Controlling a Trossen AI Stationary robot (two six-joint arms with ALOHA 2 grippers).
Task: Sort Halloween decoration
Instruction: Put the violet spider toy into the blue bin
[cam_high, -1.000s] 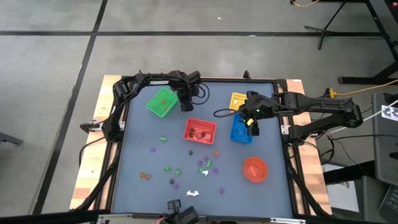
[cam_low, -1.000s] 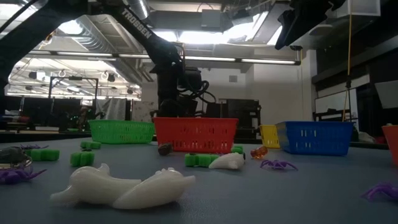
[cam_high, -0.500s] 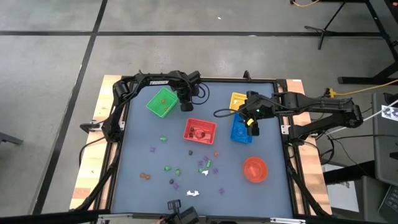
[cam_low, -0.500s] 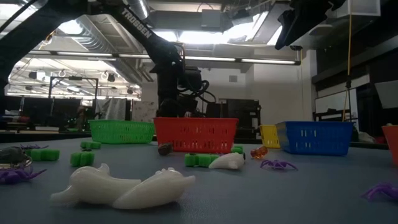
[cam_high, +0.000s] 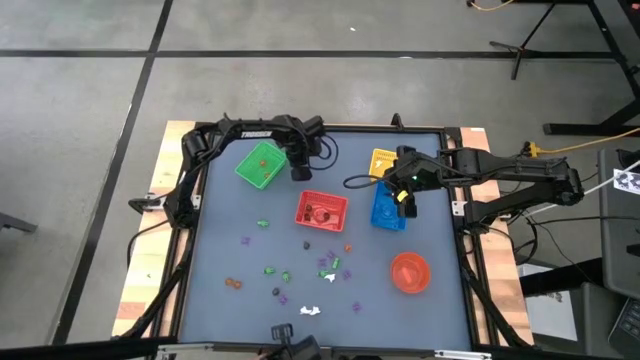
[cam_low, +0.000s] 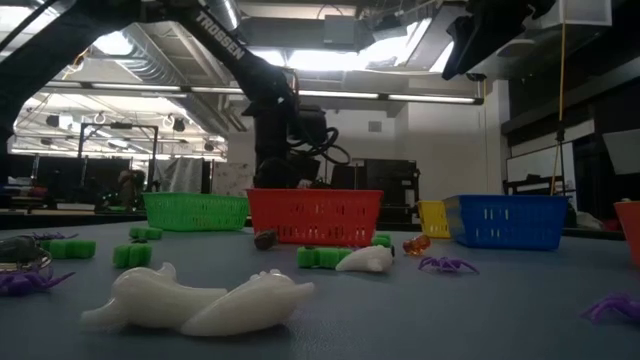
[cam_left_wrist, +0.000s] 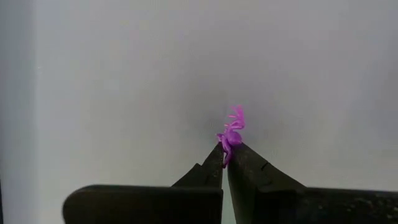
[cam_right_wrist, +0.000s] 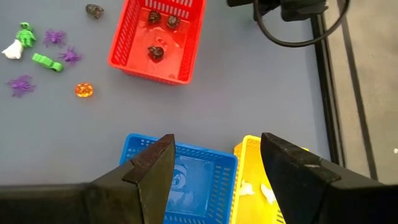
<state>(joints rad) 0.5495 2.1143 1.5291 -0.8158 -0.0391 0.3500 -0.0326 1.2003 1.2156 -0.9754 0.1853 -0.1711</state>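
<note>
Purple spider (cam_left_wrist: 231, 135): pinched by its lower end between the left pincer's (cam_left_wrist: 225, 163) fingertips, legs sticking up past them; only bare grey surface behind it in the left wrist view.
Left pincer: clamped on the purple spider; in the high view (cam_high: 299, 170) down close to the worktop between the green basket (cam_high: 259, 164) and the red basket (cam_high: 321, 211); spider too small to make out there.
Loose trinkets on worktop (cam_high: 220, 230): scattered toward the near edge in the high view, purple, green, orange and white specks (cam_high: 327, 268); shapes hard to tell from above.
Low view, near trinkets: two white pieces (cam_low: 195, 298) lying close to the lens, green pieces (cam_low: 133, 254) behind, a purple spider-like piece (cam_low: 447, 264) on the right, another purple piece cut off at the right edge.
Red basket contents: three dark round items (cam_right_wrist: 160, 32) in the right wrist view; kind unclear.
Right pincer (cam_right_wrist: 214, 174): fingers spread apart, nothing between them, hovering over the blue basket (cam_right_wrist: 187, 180) and the yellow basket (cam_right_wrist: 252, 176).
Yellow basket contents: small white pieces, partly hidden by a finger.
Blue basket: partly hidden under the right arm in the high view.
Red bowl (cam_high: 409, 272): near the right front of the worktop, apart from the baskets; cut off at the right edge of the low view.
</note>
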